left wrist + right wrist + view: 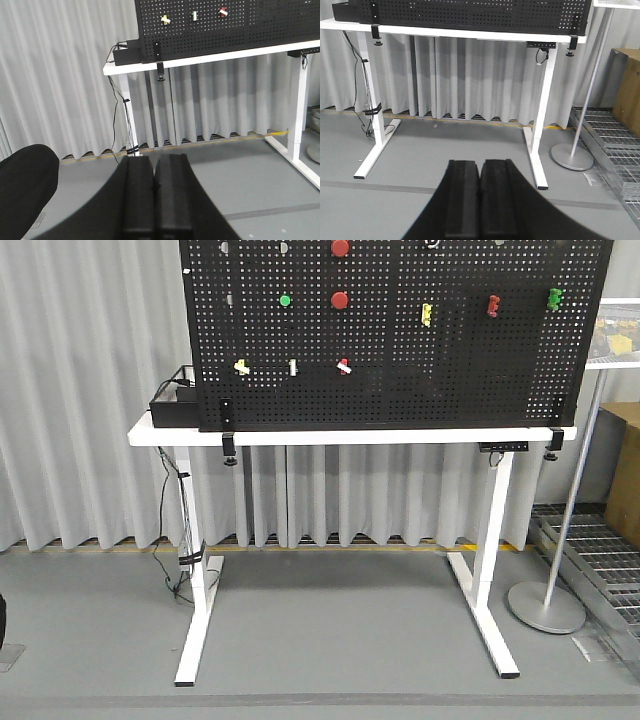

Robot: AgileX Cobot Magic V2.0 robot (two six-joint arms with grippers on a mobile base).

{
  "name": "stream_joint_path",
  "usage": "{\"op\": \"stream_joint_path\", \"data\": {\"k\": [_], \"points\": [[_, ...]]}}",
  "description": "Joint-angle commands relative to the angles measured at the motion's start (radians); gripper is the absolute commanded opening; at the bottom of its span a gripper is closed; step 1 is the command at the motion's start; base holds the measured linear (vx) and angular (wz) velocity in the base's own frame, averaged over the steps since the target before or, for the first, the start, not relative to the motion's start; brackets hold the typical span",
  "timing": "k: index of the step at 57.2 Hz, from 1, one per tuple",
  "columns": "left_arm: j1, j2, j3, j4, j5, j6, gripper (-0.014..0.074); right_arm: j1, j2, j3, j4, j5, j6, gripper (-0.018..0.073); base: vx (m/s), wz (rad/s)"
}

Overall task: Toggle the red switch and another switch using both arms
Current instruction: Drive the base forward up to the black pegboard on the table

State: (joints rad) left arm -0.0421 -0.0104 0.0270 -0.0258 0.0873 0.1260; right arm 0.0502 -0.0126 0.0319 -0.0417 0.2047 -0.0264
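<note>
1. Left gripper point(154, 170): black, jaws pressed together with nothing between them. It sits low over the grey floor point(240, 185), well apart from the table.
2. Right gripper point(480, 172): black, jaws clenched and empty, also well short of the table.
3. Table point(380, 436): white top on two white legs. A black box point(170, 405) stands on its left end, and cables hang down the left leg.
4. Pegboard point(450, 370): black, upright on the table, clamped to its front edge.
5. Red switch point(344, 367): red base, white lever. It is in the lowest row of the pegboard, left of centre, below a round red button point(340, 300).
6. Yellow switch point(241, 367): pale yellow base, white lever. It is in the same row, further left, with a white toggle point(293, 367) between it and the red switch.
7. Curtain point(80, 390): pale grey, pleated, behind the table.
</note>
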Motion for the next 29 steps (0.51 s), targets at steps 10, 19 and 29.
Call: {"op": "stream_joint_path", "data": {"k": [10, 19, 29], "points": [[0.001, -0.018, 0.019, -0.004, -0.079, -0.003, 0.0003, -0.003, -0.011, 0.004, -0.003, -0.082, -0.009, -0.0006, 0.01, -0.02], [0.001, -0.018, 0.019, -0.004, -0.079, -0.003, 0.0003, -0.003, -0.011, 0.004, -0.003, -0.082, -0.009, -0.0006, 0.04, -0.03], [0.001, -0.018, 0.019, -0.004, -0.079, -0.003, 0.0003, -0.003, -0.011, 0.004, -0.003, -0.082, -0.009, -0.0006, 0.08, -0.03]]}}
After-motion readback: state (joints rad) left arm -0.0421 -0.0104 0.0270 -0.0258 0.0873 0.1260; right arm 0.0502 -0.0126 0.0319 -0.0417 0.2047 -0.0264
